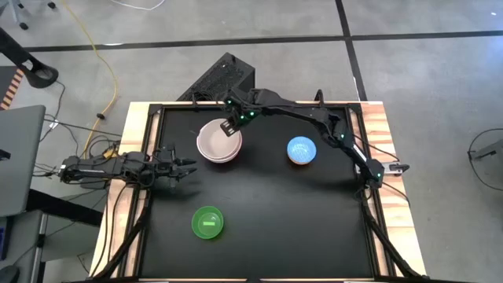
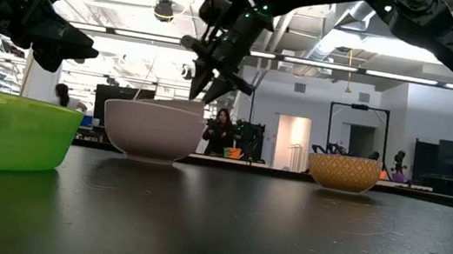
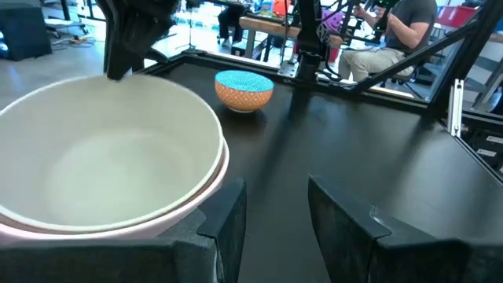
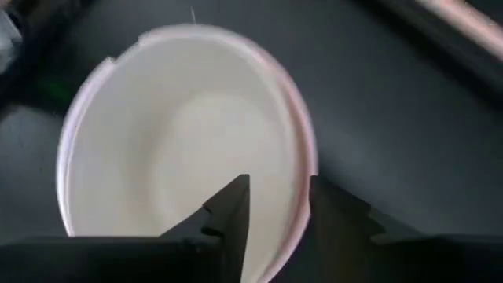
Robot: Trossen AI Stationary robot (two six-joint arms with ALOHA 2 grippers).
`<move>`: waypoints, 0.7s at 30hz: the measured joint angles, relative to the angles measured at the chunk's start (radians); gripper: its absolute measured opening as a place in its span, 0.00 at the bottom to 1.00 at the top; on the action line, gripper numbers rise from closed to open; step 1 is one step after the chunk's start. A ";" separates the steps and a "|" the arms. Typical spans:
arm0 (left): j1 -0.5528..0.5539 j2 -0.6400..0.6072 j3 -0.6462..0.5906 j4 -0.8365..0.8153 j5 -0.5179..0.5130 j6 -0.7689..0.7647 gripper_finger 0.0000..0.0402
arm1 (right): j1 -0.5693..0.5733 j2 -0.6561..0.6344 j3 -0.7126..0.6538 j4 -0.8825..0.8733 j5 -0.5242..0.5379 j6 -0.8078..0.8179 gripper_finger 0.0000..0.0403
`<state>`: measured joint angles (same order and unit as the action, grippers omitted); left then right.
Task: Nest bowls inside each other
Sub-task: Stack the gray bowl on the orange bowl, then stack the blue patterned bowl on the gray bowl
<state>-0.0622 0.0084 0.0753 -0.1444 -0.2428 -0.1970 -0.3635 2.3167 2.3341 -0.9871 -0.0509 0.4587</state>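
A cream bowl (image 4: pixel 181 134) sits nested in a pink bowl (image 4: pixel 302 157) at the table's far middle; the pair shows as one stack (image 1: pixel 218 143). My right gripper (image 1: pixel 230 130) hangs open over the stack's far right rim, slanting down, with one finger inside the rim and one outside in the right wrist view (image 4: pixel 279 192). A blue bowl (image 1: pixel 302 150) with an orange patterned outside stands alone to the right. A green bowl (image 1: pixel 207 222) stands near the front. My left gripper (image 1: pixel 189 167) waits open and level at the table's left side. My right gripper's fingers (image 4: pixel 232 204) stand on either side of the stack's rim (image 4: pixel 295 228), coming from above and the far right. In the low view their tips (image 2: pixel 204 96) are just at the rim's height. Whether either finger touches the rim, I cannot tell.
A raised frame (image 1: pixel 369 157) runs around the black tabletop. There is bare tabletop between the stack, the blue bowl and the green bowl. People and benches show in the room beyond the table's far edge.
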 joint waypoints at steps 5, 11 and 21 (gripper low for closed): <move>0.000 0.000 0.000 0.000 0.000 0.000 0.32 | -0.020 -0.040 0.011 -0.007 0.000 -0.021 0.41; 0.000 0.000 0.000 0.000 0.000 0.003 0.32 | 0.006 -0.083 0.012 0.007 0.005 -0.060 0.40; 0.000 0.000 0.001 -0.015 0.001 0.001 0.32 | 0.311 -0.079 -0.069 0.134 0.180 -0.178 0.28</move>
<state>-0.0620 0.0086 0.0758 -0.1590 -0.2423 -0.1963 -0.0527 2.2375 2.2650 -0.8536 0.1287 0.2803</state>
